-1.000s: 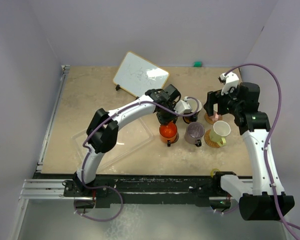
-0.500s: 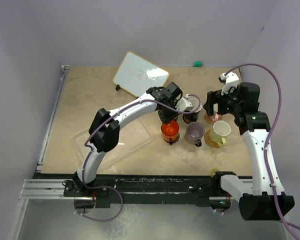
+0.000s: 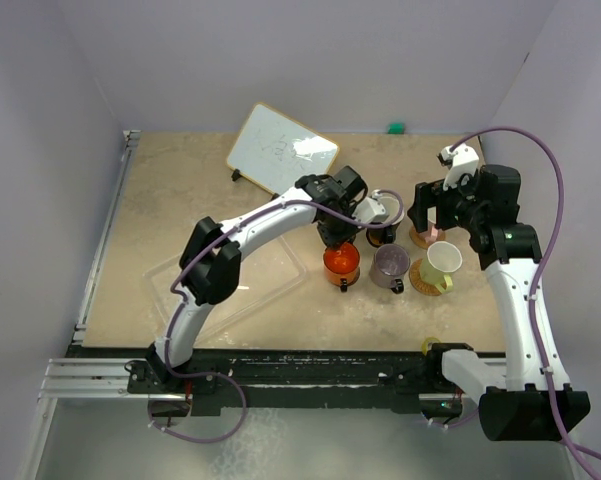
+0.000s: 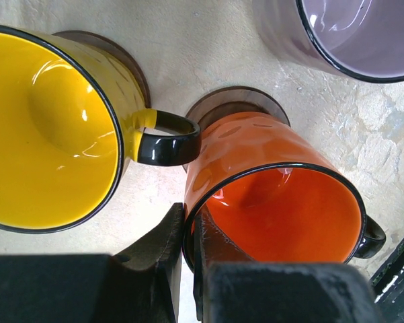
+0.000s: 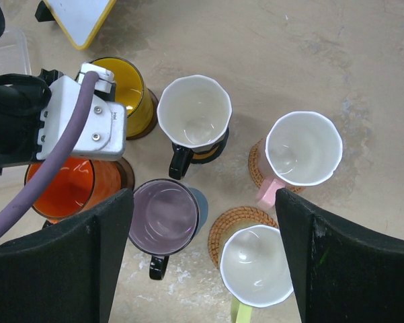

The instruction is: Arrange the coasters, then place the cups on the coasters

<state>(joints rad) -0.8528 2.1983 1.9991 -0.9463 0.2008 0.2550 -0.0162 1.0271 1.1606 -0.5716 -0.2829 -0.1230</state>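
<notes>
Your left gripper (image 4: 188, 232) clamps the orange-red mug (image 4: 275, 202) by its rim, apparently to seat it on the dark coaster (image 4: 236, 98) beneath; right gripper (image 5: 203, 202) hangs open.

1. The glossy orange-red ceramic mug (image 4: 275, 202): its near rim disappears between the closed fingers of the left gripper (image 4: 187, 217).
2. The dark brown round coaster (image 4: 238, 99) under it: only an arc shows beyond the mug.
3. The glossy yellow ceramic mug (image 4: 54, 134), left of those fingers: cut by the left edge.
4. The mauve-grey ceramic mug (image 4: 349, 33), beyond and right of them: cut by top and right edges.
5. The pale yellow-green ceramic mug (image 5: 255, 269), between the fingers of the right gripper (image 5: 203, 196): handle runs off the bottom edge.
</notes>
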